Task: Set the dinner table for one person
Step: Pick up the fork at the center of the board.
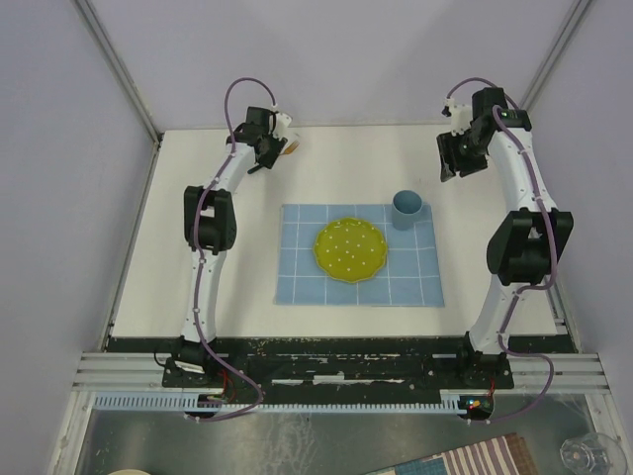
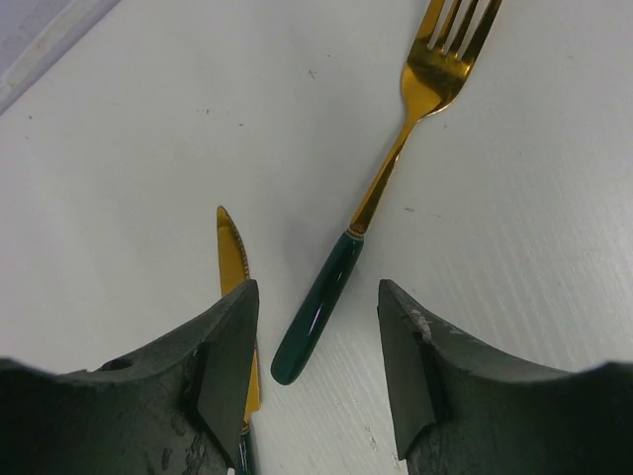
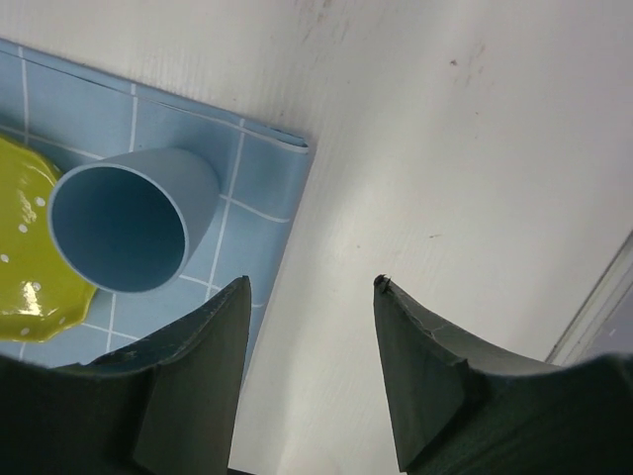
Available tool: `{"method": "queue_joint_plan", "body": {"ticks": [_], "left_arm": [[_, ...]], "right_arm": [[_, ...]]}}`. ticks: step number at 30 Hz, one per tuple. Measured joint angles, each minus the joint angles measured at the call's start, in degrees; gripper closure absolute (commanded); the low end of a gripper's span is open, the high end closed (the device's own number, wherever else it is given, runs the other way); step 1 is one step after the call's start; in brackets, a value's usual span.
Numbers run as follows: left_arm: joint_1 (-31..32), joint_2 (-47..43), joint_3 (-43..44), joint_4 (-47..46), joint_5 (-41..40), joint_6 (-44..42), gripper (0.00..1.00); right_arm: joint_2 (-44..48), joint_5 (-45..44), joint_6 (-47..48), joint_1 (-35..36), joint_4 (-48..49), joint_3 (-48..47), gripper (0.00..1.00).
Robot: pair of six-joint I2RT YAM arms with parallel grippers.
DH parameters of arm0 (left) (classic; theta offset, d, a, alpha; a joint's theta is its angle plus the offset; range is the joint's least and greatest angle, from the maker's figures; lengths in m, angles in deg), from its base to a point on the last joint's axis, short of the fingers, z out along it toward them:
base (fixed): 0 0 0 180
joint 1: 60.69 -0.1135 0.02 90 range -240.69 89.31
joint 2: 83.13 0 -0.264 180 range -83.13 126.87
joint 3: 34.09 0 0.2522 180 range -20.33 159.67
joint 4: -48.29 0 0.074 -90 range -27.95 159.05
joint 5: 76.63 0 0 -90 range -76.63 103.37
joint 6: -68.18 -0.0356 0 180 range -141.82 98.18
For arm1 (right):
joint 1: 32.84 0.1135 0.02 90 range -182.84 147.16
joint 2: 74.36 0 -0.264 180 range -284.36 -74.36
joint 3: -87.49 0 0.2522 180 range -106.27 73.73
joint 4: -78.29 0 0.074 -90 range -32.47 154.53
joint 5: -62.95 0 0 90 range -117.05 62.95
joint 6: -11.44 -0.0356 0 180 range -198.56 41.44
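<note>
A gold fork (image 2: 382, 184) with a dark green handle lies on the white dinner table (image 1: 346, 168). The end of that handle sits between the fingers of my open left gripper (image 2: 316, 289), untouched. A gold knife (image 2: 231, 255) lies beside the fork, and the left finger (image 2: 223, 371) hides part of it. From above, the left gripper (image 1: 268, 155) is at the table's back left. My right gripper (image 3: 311, 283) is open and empty over bare table, just right of the blue cup (image 3: 124, 218). From above, it (image 1: 448, 168) hovers at the back right.
A light-blue gridded cloth (image 1: 410, 282) lies mid-table with a yellow-green dotted plate (image 1: 349, 249) on it. The blue cup (image 1: 407, 208) stands on the cloth's back right corner. White walls and frame posts border the table on the left, right and back.
</note>
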Motion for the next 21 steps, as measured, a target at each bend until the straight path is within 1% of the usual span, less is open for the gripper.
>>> {"method": "queue_joint_plan", "body": {"ticks": [11,21], "left_arm": [[0.00,0.00,-3.04,0.20,-0.09,0.02,0.42],[-0.76,0.31,-3.04,-0.74,1.14,0.20,0.44]], "right_arm": [[1.27,-2.43,0.83,-0.79,0.13,-0.02,0.39],[1.22,-2.89,1.07,-0.79,0.17,0.11,0.39]]}}
